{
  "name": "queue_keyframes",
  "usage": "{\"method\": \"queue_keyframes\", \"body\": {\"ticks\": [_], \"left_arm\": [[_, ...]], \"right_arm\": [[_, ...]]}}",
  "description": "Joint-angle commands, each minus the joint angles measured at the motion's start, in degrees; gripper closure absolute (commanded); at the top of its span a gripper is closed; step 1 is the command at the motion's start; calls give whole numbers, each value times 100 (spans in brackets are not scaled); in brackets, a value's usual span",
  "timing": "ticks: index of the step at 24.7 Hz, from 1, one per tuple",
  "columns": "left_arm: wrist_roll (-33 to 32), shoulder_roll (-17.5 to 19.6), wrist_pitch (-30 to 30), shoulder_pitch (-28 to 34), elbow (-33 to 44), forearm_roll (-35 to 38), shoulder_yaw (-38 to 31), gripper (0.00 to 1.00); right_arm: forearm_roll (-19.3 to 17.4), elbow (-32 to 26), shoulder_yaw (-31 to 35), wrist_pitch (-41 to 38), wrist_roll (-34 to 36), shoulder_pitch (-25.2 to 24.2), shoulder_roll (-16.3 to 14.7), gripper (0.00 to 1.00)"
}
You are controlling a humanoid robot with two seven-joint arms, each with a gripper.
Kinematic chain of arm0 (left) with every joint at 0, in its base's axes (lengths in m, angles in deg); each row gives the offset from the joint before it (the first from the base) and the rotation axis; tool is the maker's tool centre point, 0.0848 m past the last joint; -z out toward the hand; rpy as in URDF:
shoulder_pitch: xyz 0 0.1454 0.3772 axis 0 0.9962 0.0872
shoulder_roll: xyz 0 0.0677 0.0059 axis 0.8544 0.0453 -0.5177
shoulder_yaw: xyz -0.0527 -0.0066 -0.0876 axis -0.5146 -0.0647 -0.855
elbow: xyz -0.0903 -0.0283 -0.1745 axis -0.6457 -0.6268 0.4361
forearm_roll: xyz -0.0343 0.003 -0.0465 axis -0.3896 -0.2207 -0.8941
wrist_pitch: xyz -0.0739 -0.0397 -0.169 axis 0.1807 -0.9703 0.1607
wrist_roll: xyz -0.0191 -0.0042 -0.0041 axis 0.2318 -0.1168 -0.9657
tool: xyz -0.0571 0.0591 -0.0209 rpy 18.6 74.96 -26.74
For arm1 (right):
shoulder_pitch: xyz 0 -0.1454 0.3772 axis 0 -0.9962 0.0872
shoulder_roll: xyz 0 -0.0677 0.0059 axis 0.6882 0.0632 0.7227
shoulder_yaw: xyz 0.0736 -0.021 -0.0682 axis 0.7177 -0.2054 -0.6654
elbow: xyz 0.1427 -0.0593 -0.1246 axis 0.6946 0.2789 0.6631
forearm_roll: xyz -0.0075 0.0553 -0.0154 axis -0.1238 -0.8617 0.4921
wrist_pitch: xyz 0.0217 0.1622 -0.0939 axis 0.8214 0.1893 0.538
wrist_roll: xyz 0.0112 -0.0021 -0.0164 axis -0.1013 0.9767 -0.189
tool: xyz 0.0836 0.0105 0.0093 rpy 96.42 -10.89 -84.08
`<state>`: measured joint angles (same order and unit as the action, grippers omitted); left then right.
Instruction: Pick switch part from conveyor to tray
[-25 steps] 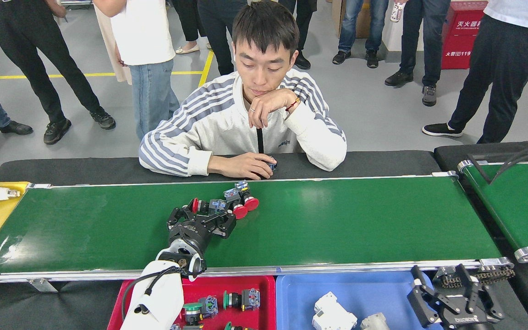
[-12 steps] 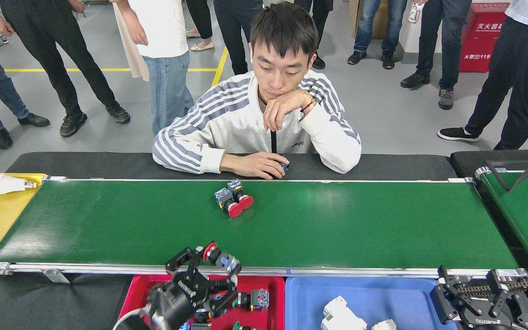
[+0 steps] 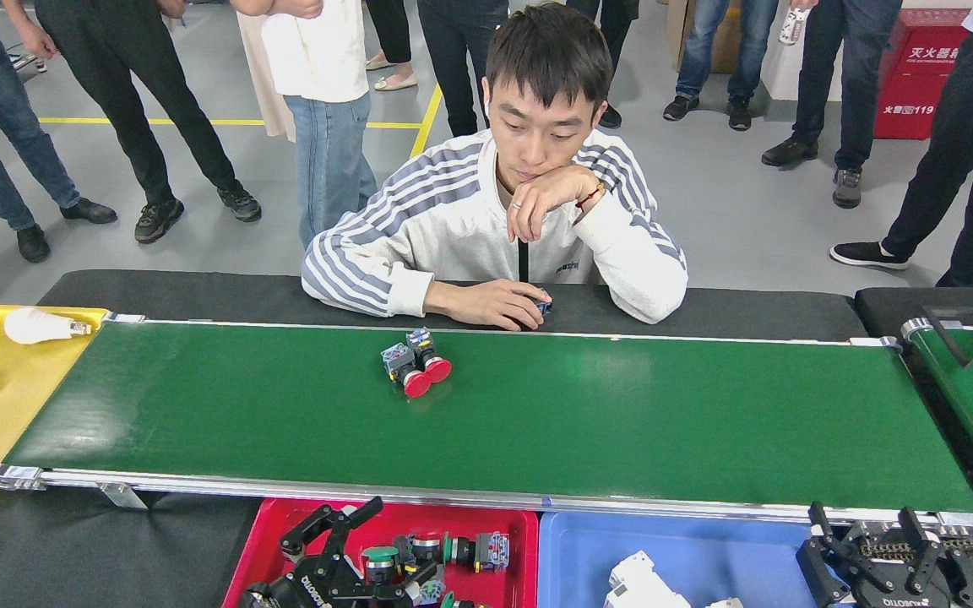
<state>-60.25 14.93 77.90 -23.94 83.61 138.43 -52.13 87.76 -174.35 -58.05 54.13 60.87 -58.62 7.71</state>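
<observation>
Since the earlier frame the left gripper (image 3: 357, 540) has come off the glossy dark-green conveyor belt (image 3: 622, 422) and down over the red plastic tray (image 3: 520, 528) at six o'clock, its fingers spread apart above green-capped and black switch parts (image 3: 474, 551). Two red-capped switch parts (image 3: 415, 365) lie on the belt at twelve o'clock of the tray. At four o'clock, the right gripper (image 3: 883, 545) hangs with fingers apart beside the blue plastic tray (image 3: 706, 549).

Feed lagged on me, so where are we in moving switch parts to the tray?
Done: several switch parts lie in the red tray. In hand: left gripper is open over that tray. Left: two red-capped switch parts sit on the conveyor. Right gripper idle.
</observation>
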Motion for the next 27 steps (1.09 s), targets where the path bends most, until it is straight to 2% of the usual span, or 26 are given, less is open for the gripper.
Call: {"method": "queue_keyframes", "body": {"ticks": [1, 4, 11, 13, 17, 21, 24, 27], "left_arm": [[23, 0, -1388, 45, 50, -41, -375, 0], [23, 0, -1485, 142, 23, -41, -727, 0], [-47, -114, -1555, 45, 32, 3, -709, 0], [-162, -316, -1634, -298, 6, 55, -727, 0], [-997, -501, -2214, -1018, -337, 64, -692, 0], [-1049, -501, -2909, -1660, -1145, 310, -551, 0], [-1058, -492, -2962, -1915, -1585, 372, -595, 0], [-1067, -474, -2962, -1959, -1638, 372, -621, 0]], "right_arm": [[-12, 2, -11, -34, -5, 112, -95, 1], [-12, 73, -152, -113, 4, 183, -280, 1], [-21, 73, -310, -122, 4, 306, -244, 1], [-21, 73, -451, -122, 4, 341, -253, 1], [-21, 73, -820, -113, 4, 350, -244, 1], [-21, 73, -960, -113, 4, 350, -236, 1], [-21, 73, -960, -113, 4, 358, -253, 1], [-21, 73, -960, -113, 4, 358, -280, 1]]}}
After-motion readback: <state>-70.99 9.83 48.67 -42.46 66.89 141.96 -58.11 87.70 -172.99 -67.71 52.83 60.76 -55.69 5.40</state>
